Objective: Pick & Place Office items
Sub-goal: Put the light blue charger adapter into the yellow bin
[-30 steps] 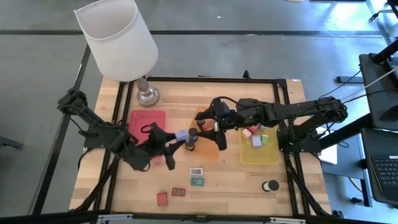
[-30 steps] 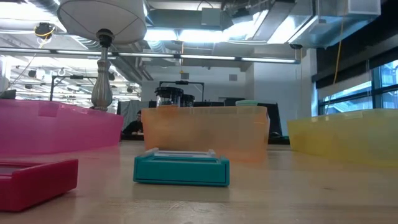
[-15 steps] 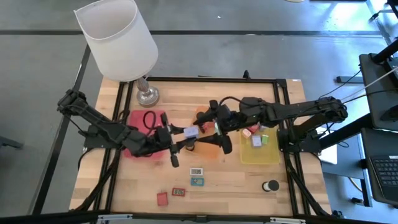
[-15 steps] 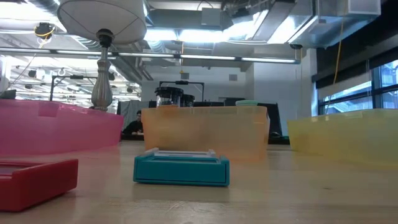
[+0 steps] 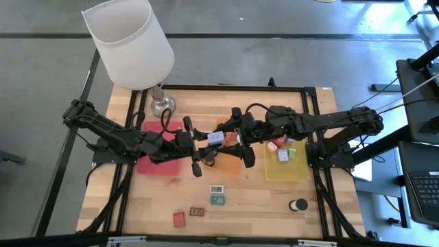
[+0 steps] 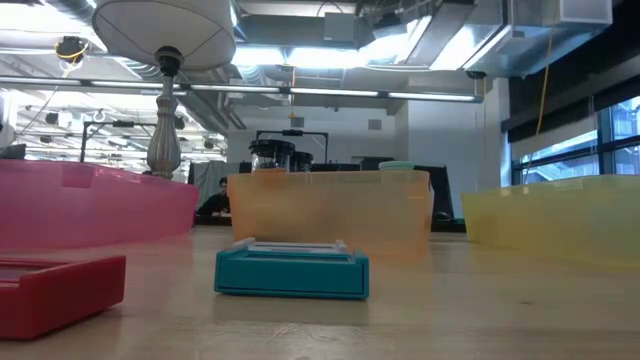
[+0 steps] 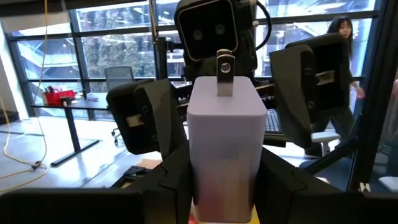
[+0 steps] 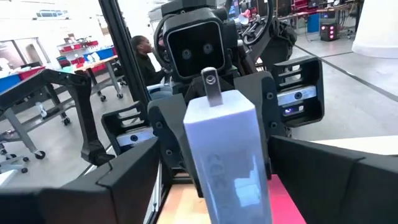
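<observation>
A lavender block [image 5: 215, 138] with a small metal clip [image 7: 224, 73] on its free end is lifted over the orange tray [image 5: 230, 165]. My left gripper [image 5: 203, 144] is shut on it and points level toward the table's right. My right gripper [image 5: 232, 139] faces it from the right, open. Its fingers [image 8: 124, 180] stand on either side of the block's free end with a gap on each side. A teal item [image 6: 291, 270] and a red block [image 6: 55, 290] lie on the near table. My left gripper pinches the lavender block by the two side faces of its rear end [image 7: 221, 193] between its two fingers [image 7: 171, 183]. The fingers come level from the table's left and lie along the block. The block is lifted clear and sticks out level past the fingertips.
The lamp [image 5: 130, 41] stands at the far left on its metal base [image 5: 162, 105]. A pink tray [image 5: 154, 161] lies under my left arm, and a yellow tray [image 5: 286, 168] holds a few items. Small flat rectangles [image 5: 217, 189] and a black roll [image 5: 298, 204] lie near the front.
My left gripper has gone up and toward the table's right and far side with the lavender block. It has rolled and tipped up to level. The block now lies between my right gripper's fingers.
</observation>
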Controlling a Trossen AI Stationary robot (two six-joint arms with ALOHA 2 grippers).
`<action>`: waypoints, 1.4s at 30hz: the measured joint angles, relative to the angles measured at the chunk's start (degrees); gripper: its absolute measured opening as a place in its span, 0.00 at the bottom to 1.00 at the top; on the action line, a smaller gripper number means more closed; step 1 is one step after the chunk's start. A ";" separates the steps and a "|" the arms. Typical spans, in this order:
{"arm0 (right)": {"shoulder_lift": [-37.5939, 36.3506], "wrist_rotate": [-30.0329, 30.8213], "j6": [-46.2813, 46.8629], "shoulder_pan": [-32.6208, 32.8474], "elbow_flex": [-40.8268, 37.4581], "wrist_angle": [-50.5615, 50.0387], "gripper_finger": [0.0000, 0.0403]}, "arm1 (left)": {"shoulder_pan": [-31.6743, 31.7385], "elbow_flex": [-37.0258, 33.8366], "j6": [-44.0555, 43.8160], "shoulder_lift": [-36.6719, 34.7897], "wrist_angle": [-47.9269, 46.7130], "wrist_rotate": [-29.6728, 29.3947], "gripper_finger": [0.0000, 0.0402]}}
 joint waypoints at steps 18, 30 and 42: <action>-0.07 2.17 1.72 0.44 0.00 0.22 0.38 | 0.01 0.00 -3.14 -0.02 1.01 0.46 0.34; -0.12 1.69 1.63 0.69 0.09 0.12 0.31 | -1.63 -0.04 -7.99 -0.02 0.23 3.47 0.52; -8.43 1.68 6.18 -0.68 -0.02 -27.18 0.31 | -4.63 0.02 -8.58 -0.33 -3.14 -7.60 0.57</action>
